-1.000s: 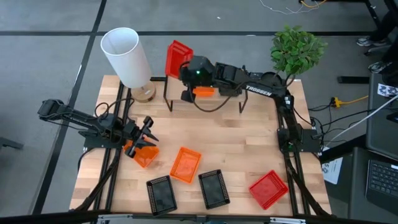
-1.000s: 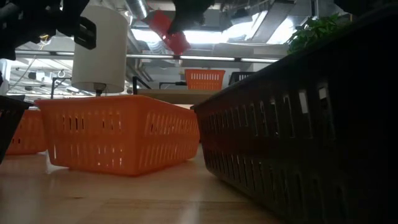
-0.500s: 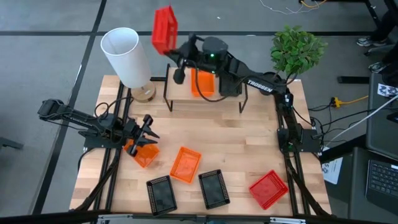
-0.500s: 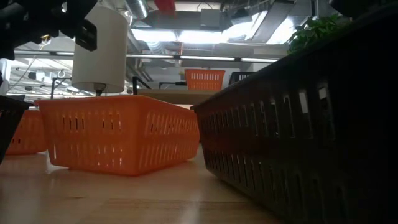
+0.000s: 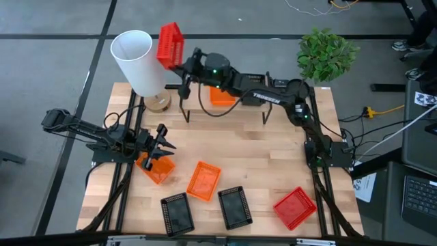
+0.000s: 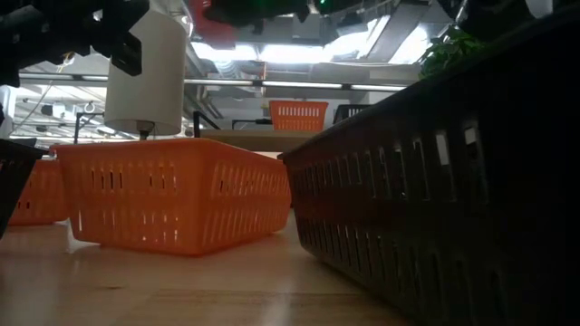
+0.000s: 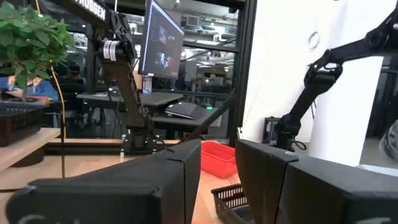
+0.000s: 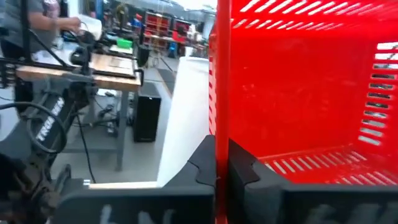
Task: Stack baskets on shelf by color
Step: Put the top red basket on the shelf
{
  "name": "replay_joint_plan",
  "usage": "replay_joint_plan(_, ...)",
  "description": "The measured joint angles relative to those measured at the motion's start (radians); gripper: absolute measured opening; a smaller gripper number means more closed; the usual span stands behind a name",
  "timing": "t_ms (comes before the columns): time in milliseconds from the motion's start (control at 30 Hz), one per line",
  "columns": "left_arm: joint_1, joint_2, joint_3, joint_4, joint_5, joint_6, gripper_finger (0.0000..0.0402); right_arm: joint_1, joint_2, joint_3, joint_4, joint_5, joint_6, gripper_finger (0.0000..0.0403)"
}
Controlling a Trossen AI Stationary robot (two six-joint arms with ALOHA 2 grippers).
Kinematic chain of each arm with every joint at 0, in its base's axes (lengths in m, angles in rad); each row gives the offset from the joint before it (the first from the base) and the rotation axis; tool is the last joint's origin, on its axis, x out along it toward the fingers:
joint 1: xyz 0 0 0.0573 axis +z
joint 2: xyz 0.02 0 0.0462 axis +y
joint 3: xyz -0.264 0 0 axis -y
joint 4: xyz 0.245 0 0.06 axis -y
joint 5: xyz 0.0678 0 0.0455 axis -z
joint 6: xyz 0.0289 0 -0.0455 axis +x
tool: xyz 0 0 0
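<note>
High above the light wooden surface (image 5: 273, 154), the right gripper (image 5: 179, 65) stayed clamped on a red plastic mesh basket (image 5: 169, 45) tipped on edge beyond the low wooden shelf (image 5: 256, 101), while the left gripper (image 5: 161, 145), fingers apart, hovered far nearer the surface's front edge.

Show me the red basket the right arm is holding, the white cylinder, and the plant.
red basket (image 5: 170, 45), high view, its mesh side.
white cylinder (image 5: 140, 67), high view, its side wall.
plant (image 5: 327, 53), high view, its leaves.

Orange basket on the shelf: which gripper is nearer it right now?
Right. The right gripper, clamping a red basket, is higher up and to the left of the orange basket; the left gripper is well away, over the table's left side.
</note>
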Motion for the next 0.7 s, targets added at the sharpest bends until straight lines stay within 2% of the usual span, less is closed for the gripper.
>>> replay_joint_plan(67, 0.000, 0.000, 0.000, 0.000, 0.000, 0.000, 0.0094, -0.003, 0.007, 0.001, -0.019, -0.006, 0.000, 0.0000)
replay_joint_plan(133, 0.000, 0.000, 0.000, 0.000, 0.000, 0.000, 0.0094, -0.008, 0.004, 0.003, -0.115, 0.014, -0.010, 0.0000)
replay_joint_plan(267, 0.000, 0.000, 0.000, 0.000, 0.000, 0.000, 0.0094, -0.018, -0.011, 0.002, -0.432, 0.088, -0.036, 0.0000)
replay_joint_plan(433, 0.000, 0.000, 0.001, -0.001, 0.000, 0.000, 0.0094, -0.031, -0.018, 0.003, -0.721, 0.082, -0.036, 0.0000)
replay_joint_plan(700, 0.000, 0.000, 0.000, -0.002, 0.000, 0.007, 0.0094, -0.032, -0.018, 0.003, -0.829, 0.072, -0.019, 0.0000)
